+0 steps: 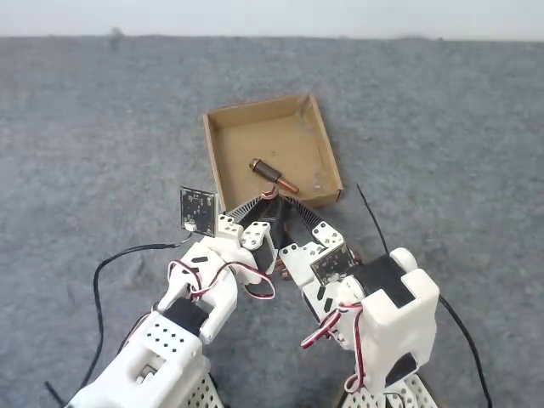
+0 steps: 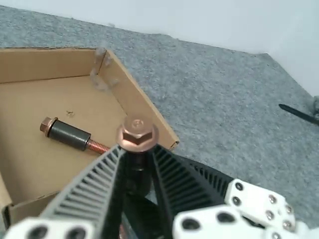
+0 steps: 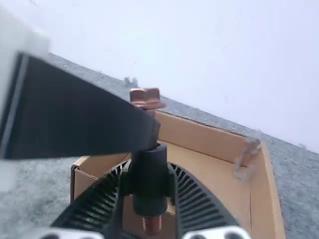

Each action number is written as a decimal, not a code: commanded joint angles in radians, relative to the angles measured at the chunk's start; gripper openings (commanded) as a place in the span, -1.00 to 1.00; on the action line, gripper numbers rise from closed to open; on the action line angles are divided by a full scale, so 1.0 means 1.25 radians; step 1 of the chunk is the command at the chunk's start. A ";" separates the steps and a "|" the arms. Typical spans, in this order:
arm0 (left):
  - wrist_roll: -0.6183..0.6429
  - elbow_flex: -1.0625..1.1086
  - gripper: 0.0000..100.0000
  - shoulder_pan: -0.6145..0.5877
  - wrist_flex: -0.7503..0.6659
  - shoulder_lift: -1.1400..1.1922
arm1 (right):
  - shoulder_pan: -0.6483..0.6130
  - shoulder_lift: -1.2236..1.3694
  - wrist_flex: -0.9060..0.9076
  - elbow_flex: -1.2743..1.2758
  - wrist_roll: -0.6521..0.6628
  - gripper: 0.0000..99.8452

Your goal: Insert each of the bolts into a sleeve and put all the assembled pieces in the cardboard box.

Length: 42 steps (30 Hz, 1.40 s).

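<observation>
A copper bolt point(image 2: 137, 133) with a hex head stands upright through a black sleeve point(image 3: 148, 172); its threaded tip point(image 3: 151, 224) pokes out below. My left gripper point(image 2: 135, 152) is shut on the bolt just under the head. My right gripper point(image 3: 148, 175) is shut on the sleeve. Both grippers meet at the near edge of the cardboard box point(image 1: 272, 106), with the left gripper point(image 1: 255, 209) beside the right gripper point(image 1: 294, 209). An assembled bolt and sleeve point(image 1: 272, 175) lies inside the box point(image 2: 139, 104), also seen as the assembled piece point(image 2: 70, 134).
Grey carpet point(image 1: 442, 127) covers the table around the box. Black cables point(image 1: 374, 225) trail beside both arms. The box wall point(image 3: 209, 134) rises just behind the held pieces.
</observation>
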 commanded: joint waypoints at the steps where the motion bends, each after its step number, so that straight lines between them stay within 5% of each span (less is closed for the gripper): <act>1: 0.007 -0.002 -0.98 0.010 -0.012 0.011 | 0.001 -0.025 -0.033 -0.009 0.016 -0.99; 7: 0.007 -0.009 -0.94 0.009 0.017 0.011 | 0.001 -0.025 -0.033 -0.009 0.016 -0.99; 13: 0.007 -0.004 -0.60 0.007 0.021 0.010 | 0.001 -0.025 -0.033 -0.009 0.016 -0.99; 42: 0.009 -0.018 -0.66 -0.023 0.020 0.002 | 0.019 -0.020 -0.028 -0.028 0.016 -0.99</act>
